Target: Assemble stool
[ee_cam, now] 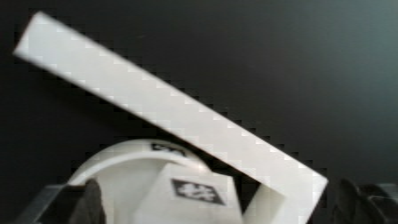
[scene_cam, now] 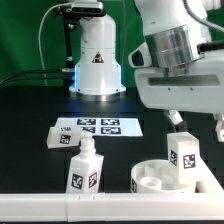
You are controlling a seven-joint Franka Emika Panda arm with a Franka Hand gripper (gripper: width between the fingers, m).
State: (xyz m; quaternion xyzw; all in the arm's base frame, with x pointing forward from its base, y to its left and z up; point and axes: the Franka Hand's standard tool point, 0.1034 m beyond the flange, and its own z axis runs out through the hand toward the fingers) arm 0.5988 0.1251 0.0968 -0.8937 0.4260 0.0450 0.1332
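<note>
A black table with a white stool kit partly assembled, seen from an exterior view and from a wrist view. The round seat lies flat on the table, its raised rim and sockets facing up. One chunky leg stands upright in the seat, toward its side on the exterior view's right, with a square black-and-white tag facing the camera. Directly above that leg hangs the gripper, its two fingers spread wide and holding nothing; the leg's top sits below the left one on the exterior view, clear of both. In the wrist view the same seat and tagged leg sit at the bottom, left of centre, with the dark fingers far out on either side of the leg. A second leg stands upright on the table to the exterior view's left of the seat, well apart from it. A third white piece lies on the table farther left of the seat and behind it. The marker board lies flat behind the seat. A long white rail runs just in front of the seat; whether they touch cannot be told.
</note>
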